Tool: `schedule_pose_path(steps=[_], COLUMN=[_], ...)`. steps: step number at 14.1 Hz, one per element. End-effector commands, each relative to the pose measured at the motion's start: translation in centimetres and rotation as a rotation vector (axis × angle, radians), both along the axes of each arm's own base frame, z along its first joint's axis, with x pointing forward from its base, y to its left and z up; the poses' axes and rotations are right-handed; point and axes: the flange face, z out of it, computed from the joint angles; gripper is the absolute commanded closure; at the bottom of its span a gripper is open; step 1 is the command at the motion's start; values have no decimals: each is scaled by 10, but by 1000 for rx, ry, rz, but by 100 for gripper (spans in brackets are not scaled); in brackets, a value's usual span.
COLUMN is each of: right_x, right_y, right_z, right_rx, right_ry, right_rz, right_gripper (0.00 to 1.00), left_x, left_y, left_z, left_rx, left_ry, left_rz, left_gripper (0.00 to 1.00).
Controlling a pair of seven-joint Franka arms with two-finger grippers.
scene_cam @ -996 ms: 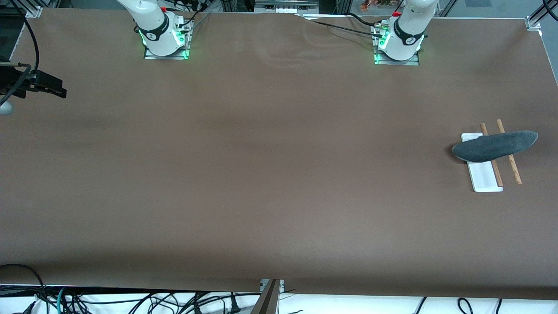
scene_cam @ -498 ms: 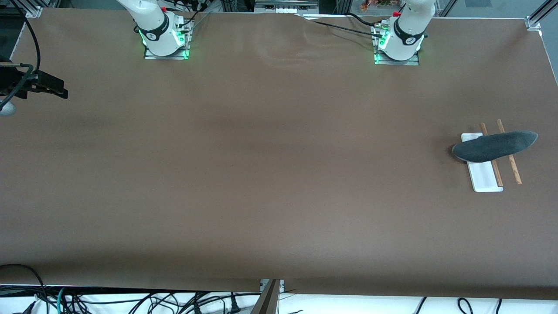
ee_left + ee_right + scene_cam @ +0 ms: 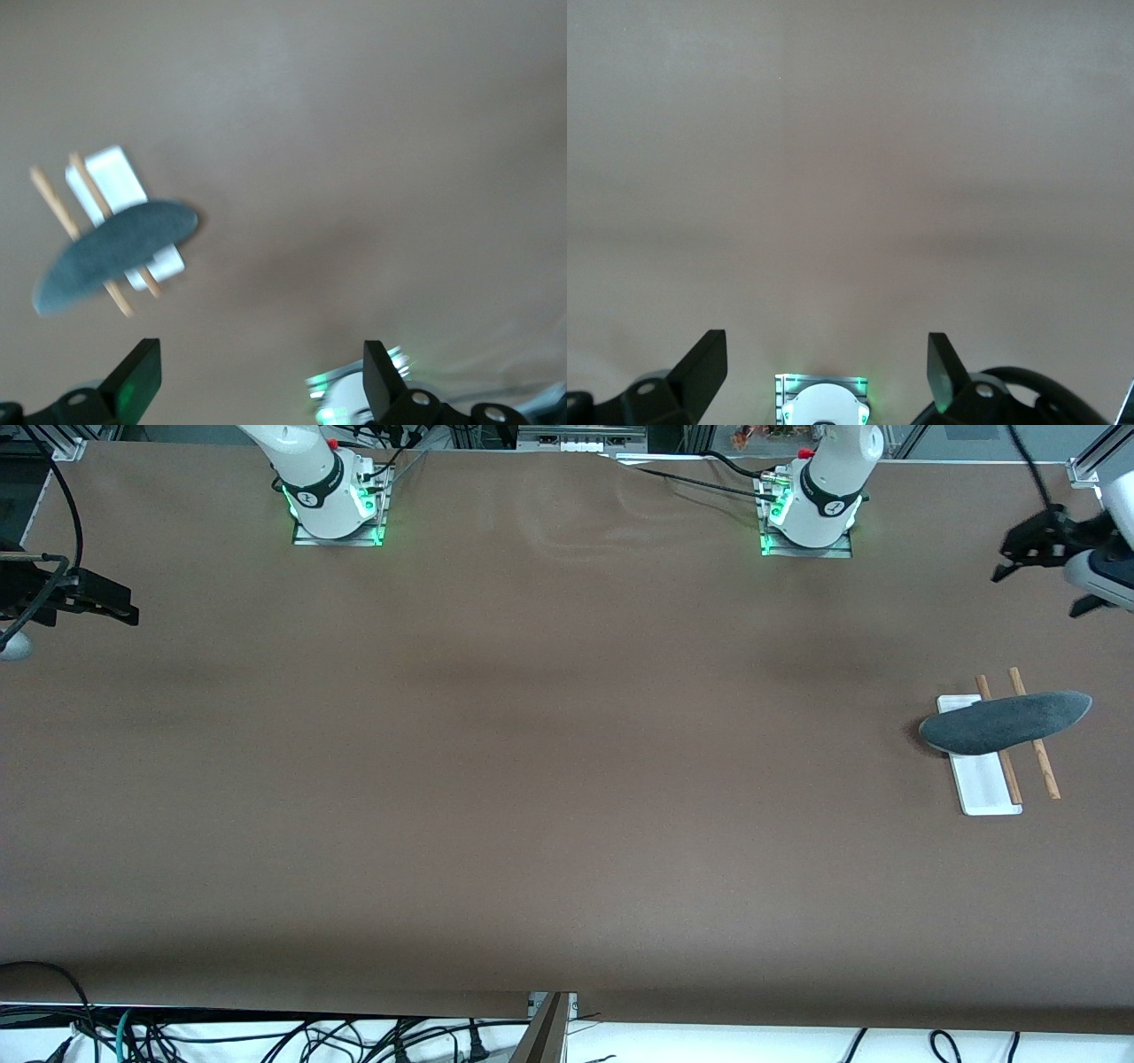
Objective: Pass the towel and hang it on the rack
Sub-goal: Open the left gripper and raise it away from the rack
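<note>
1. The towel [image 3: 1005, 724] lies draped across both wooden rods of the rack [image 3: 983, 788], at about 3 o'clock on the table [image 3: 567, 779]. Its long axis runs roughly 9 to 3, crossing the rods, which run roughly 12 to 6.
2. The left gripper [image 3: 257, 381] is up in the air over the 2 o'clock corner of the table. Its fingers [image 3: 137, 372] are spread wide with nothing between them. Its wrist view looks down on the towel and rack, well apart from it.
3. The right gripper [image 3: 824, 376] waits over the 9 o'clock edge of the table, jaws likewise wide and empty, with only bare table below it.
4. Judged from how things lie, the hanging looks done. What remains is keeping it that way.
5. Risk: the towel sits more on top of the rods than folded over them. Its 9 o'clock end sticks out over the white base and its 3 o'clock end reaches past the outer rod. An uneven overhang could let the heavier end drag it off (fuzzy cloth grips wood a little, which helps).
6. Risk: if the left arm swings low toward 3 o'clock, an open finger could catch the stitched edge and pull the towel away.
7. Risk: the rack looks light, so a nudge to a rod could tip or shift it and spill the towel onto the table.
</note>
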Motion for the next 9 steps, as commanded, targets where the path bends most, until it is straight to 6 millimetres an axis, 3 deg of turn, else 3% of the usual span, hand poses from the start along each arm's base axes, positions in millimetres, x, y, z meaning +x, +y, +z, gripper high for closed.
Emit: schedule_pose_path(steps=[1,4,9], right_x=[2,2,2], right_y=[2,2,2], right_z=[6,6,6], right_rx=[17,17,17], right_ry=[-9,-9,-9], right_rz=[15,15,15], right_gripper=[0,0,0], left_x=[-7,-13,-6], left_y=[-16,-20,-5], left_z=[-23,-31,-32], left_rx=[2,-19,-41], left_ry=[-36,-53,-34], left_rz=[252,327,364], left_gripper=[0,0,0])
